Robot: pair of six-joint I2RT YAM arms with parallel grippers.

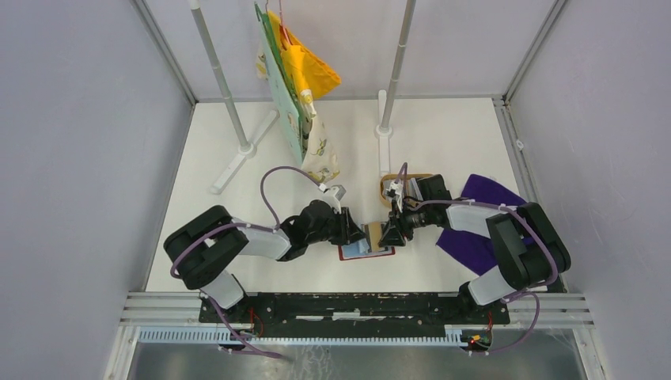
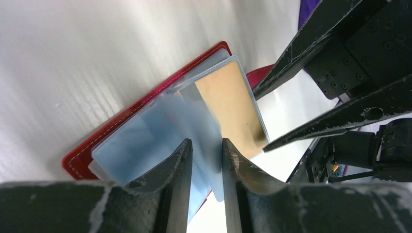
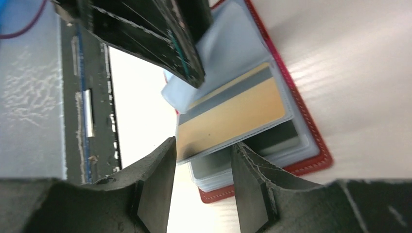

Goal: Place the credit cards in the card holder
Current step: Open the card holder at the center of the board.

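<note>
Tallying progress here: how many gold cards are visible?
1: the gold card sits in a clear sleeve of the open card holder, by the right gripper. Others may hide under cloudy sleeves.

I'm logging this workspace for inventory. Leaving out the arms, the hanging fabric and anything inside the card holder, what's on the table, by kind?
Card holder: 1
Wooden tray: 1
Purple cloth: 1
Upright poles: 2
Total: 5
</note>
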